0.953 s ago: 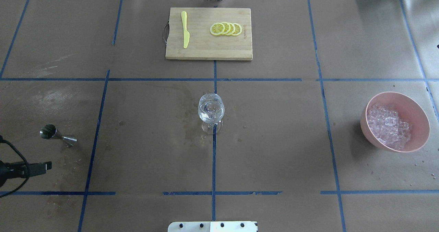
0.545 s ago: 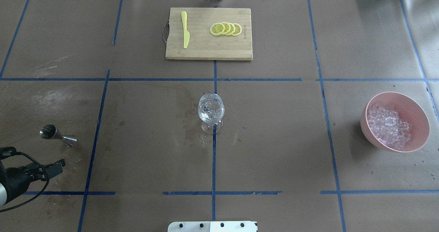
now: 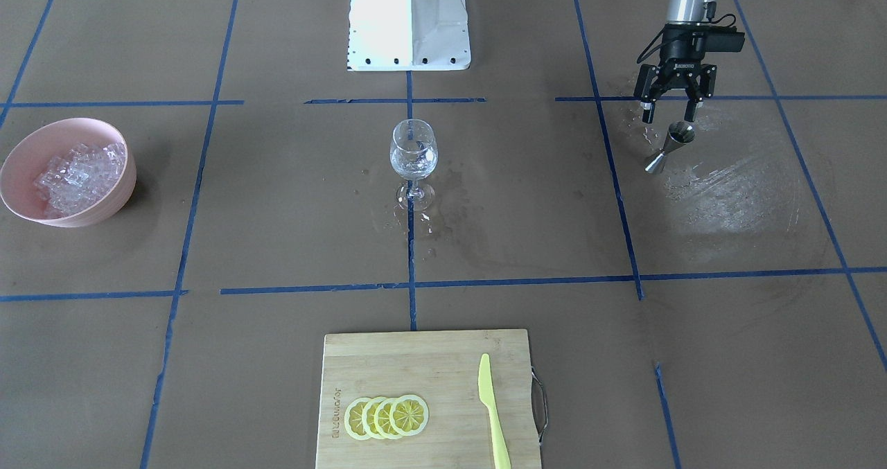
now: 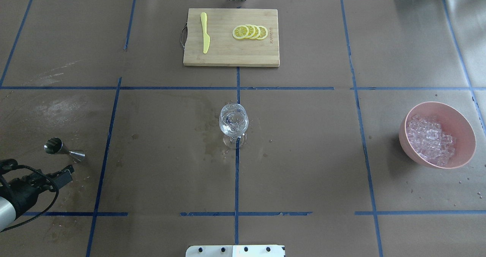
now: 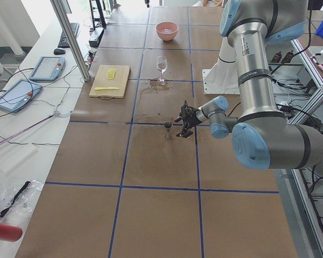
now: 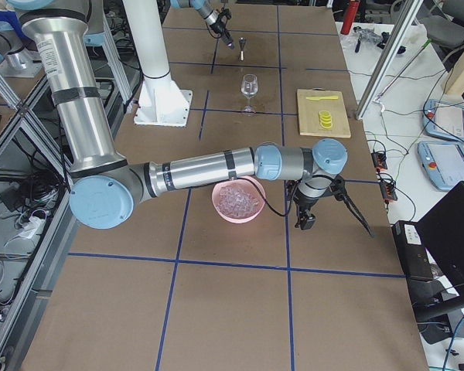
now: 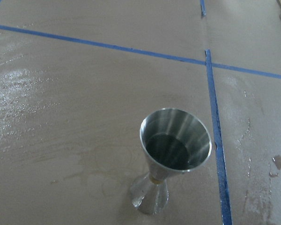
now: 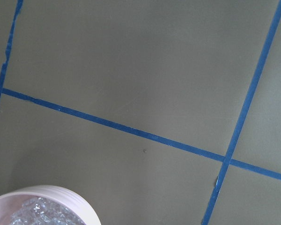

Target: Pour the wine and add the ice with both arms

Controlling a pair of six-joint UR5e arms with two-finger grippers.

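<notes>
Ice check: the ice (image 4: 429,141) is a heap of small clear glassy cubes, glinting and faintly pink against the pink bowl (image 4: 457,122) that holds it. It sits close to the counter's right edge, about midway along it. My right gripper (image 6: 303,222) hangs near that bowl without touching it, and its fingers are spread wide. Over by the left edge, my left gripper (image 3: 669,109) hovers with fingers spread wide, pinching nothing. It is just above and on my side of the steel jigger (image 3: 666,149), which stands upright on the damp counter. The wine glass (image 4: 234,122) stands at the counter's centre with something clear glinting inside and damp stains around its foot.
</notes>
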